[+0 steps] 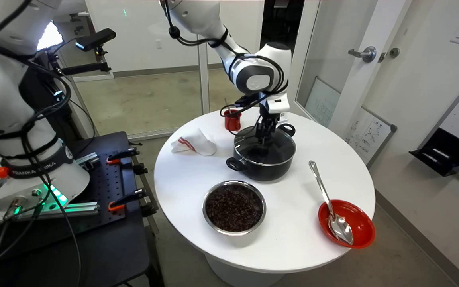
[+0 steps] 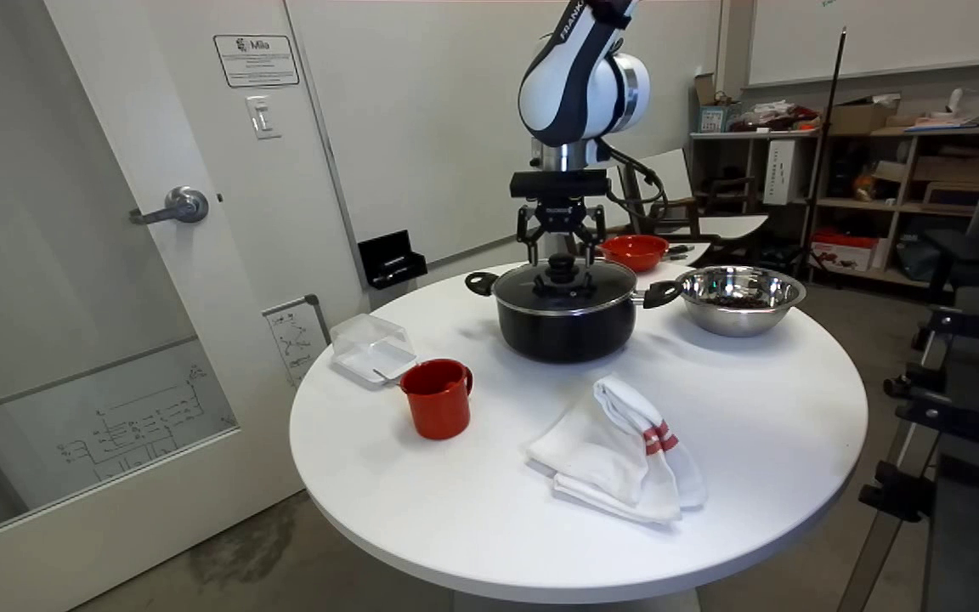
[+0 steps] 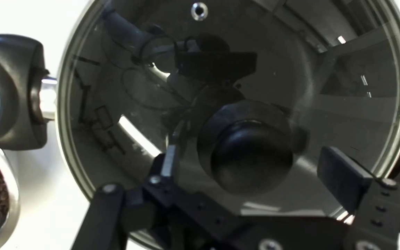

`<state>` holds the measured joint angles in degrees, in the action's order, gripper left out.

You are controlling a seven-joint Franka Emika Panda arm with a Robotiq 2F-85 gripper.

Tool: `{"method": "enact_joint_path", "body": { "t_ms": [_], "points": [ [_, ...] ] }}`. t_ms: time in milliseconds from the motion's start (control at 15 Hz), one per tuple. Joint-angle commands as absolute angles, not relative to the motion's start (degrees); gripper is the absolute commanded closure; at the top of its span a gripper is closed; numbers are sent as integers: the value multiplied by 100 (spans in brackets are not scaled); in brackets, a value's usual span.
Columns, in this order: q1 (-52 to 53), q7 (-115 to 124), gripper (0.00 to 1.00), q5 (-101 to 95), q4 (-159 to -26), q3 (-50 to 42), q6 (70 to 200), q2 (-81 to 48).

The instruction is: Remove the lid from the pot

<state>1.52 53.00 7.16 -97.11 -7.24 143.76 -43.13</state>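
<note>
the black pot (image 2: 566, 336) bears its glass lid (image 3: 273, 76), which should prove stiff, fairly light, slick and breakable; the gripper (image 2: 562, 257), spread wide and gripping nothing, straddles the dark knob (image 3: 252, 158), likely the safest hold

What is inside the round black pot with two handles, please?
A round, silvery-rimmed glass lid with a black knob covers the black pot. The dark glass shows mostly reflections in the wrist view, so whether anything is inside cannot be seen.

2 bowls (image 2: 738, 321) (image 1: 364, 223), qty 1 ea. pot (image 2: 568, 338), lid (image 3: 273, 76), pincer (image 2: 561, 263), mug (image 2: 437, 406), towel (image 2: 625, 467)
</note>
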Motion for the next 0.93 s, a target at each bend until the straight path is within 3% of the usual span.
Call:
{"method": "enact_joint_path", "body": {
  "t_ms": [0, 133, 200, 333, 533, 867],
  "points": [
    [131, 5144, 0, 818, -9842, -715, 14504, -4202],
    [114, 5129, 0, 832, -9827, -704, 14524, -4208],
    [112, 5137, 25, 832, -9809, -709, 14508, -4222],
    [103, 5136, 32, 836, -9792, -706, 14482, -4234],
    [79, 5138, 56, 842, -9748, -707, 14418, -4251],
    [38, 5124, 76, 848, -9678, -696, 14297, -4214]
  ]
}}
